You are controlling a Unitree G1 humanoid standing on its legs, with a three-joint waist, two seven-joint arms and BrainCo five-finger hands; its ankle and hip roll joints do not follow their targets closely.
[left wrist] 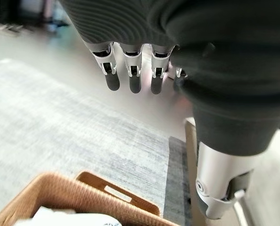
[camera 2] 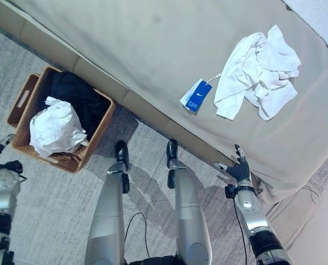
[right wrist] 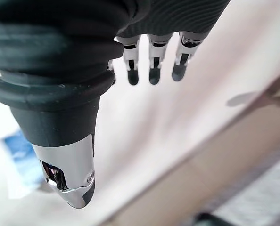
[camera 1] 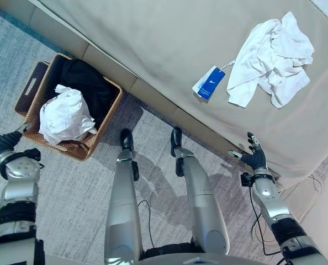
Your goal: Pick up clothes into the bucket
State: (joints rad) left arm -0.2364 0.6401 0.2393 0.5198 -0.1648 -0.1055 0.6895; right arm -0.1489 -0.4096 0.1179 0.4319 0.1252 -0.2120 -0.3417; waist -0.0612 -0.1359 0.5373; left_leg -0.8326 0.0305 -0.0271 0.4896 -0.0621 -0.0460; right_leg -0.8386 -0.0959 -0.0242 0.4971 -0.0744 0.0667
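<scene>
The right hand (camera 1: 256, 157) hangs at the edge of the bed (camera 1: 153, 44), its fingers (right wrist: 153, 70) straight and relaxed, holding nothing. The left hand (left wrist: 130, 70) hovers over the grey carpet (camera 1: 81, 187) just beside the wicker basket (camera 1: 107, 118), fingers (left wrist: 133, 80) likewise loosely extended and empty. In the basket lie a crumpled white garment (camera 1: 65, 115) and a black garment (camera 1: 89, 83). Well apart, on the beige bed cover, a white shirt (camera 1: 271, 61) lies rumpled, with a blue tag (camera 1: 210, 83) just beside it.
</scene>
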